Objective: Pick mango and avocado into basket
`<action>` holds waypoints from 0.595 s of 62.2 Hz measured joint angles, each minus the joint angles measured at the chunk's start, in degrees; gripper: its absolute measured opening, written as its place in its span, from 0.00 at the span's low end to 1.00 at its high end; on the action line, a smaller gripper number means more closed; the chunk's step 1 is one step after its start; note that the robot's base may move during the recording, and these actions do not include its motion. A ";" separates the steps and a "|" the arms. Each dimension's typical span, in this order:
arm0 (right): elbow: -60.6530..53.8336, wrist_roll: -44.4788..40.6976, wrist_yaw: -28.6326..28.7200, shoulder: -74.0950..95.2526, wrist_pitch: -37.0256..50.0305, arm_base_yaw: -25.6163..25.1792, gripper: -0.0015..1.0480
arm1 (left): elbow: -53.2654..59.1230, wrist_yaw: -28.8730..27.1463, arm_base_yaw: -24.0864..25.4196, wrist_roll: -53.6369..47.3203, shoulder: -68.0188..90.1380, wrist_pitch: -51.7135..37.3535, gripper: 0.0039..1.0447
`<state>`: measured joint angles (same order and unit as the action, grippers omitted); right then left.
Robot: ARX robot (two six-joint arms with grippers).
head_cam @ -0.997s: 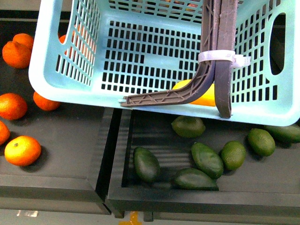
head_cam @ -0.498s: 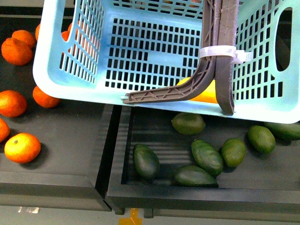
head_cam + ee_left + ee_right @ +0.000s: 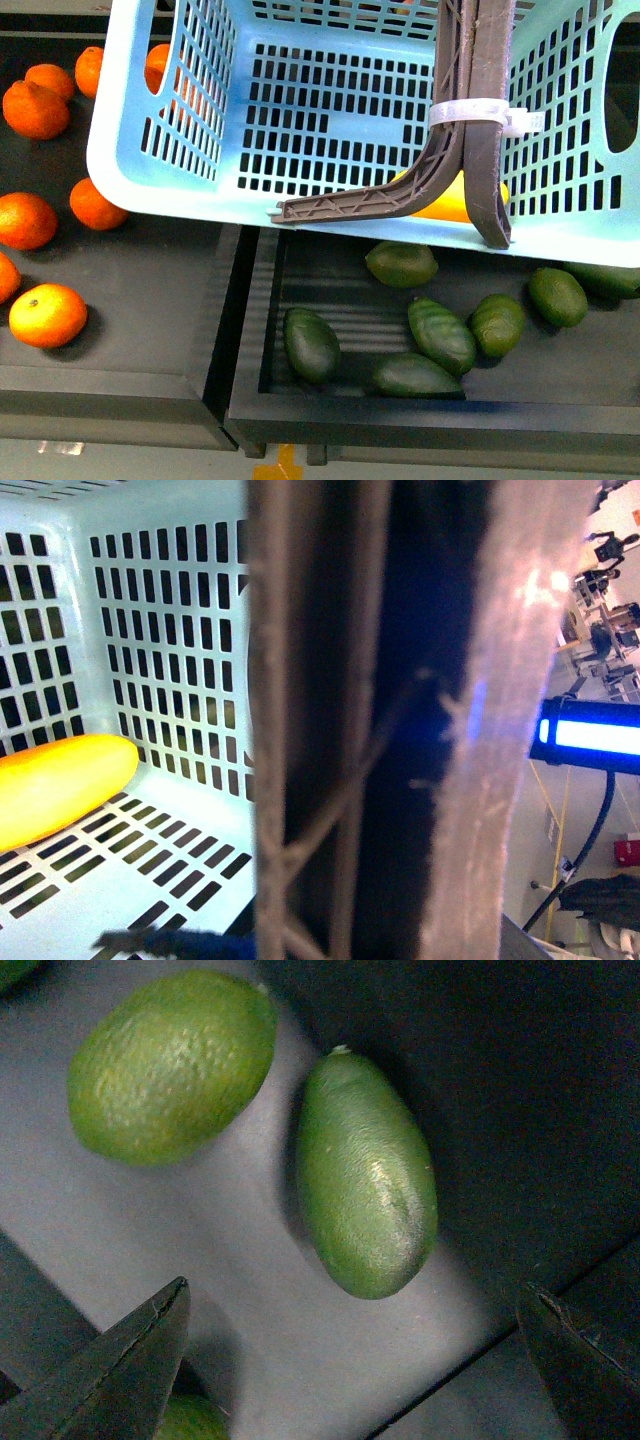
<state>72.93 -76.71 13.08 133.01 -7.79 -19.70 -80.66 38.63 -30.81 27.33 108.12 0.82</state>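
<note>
Brown-grey plastic handles [image 3: 485,60] hide most of the yellow oblong mango [image 3: 440,207]. Left gripper state: cannot tell. Right gripper [image 3: 350,1360] is spread wide, empty, over a green oval avocado [image 3: 365,1175].

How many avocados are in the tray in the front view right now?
7 avocados: one beside the basket rim, one left, three central, two right, the last half under the basket. More may be hidden.

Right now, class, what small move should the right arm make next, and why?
Probably lower the open right gripper onto the elongated avocado beneath its jaws, then close. The mango already lies in the basket, so an avocado is what remains.
</note>
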 joint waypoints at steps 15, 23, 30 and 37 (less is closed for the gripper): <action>8.07 -12.98 -1.40 6.10 -1.88 0.35 0.92 | 0.02 -0.09 -0.04 -0.02 0.00 0.00 0.13; 12.35 -14.51 -1.53 9.05 -5.20 1.20 0.92 | 0.02 -0.26 -0.04 -0.04 0.00 0.00 0.13; 15.52 -14.80 -1.51 11.54 -6.78 2.01 0.92 | 0.02 -0.24 -0.04 -0.02 0.00 0.00 0.13; 18.56 -14.82 -1.55 13.66 -9.18 2.80 0.92 | 0.02 -0.24 -0.04 -0.02 0.00 0.00 0.13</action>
<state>91.48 -91.53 11.53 146.67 -16.97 -16.91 -80.64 38.39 -30.85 27.31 108.12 0.82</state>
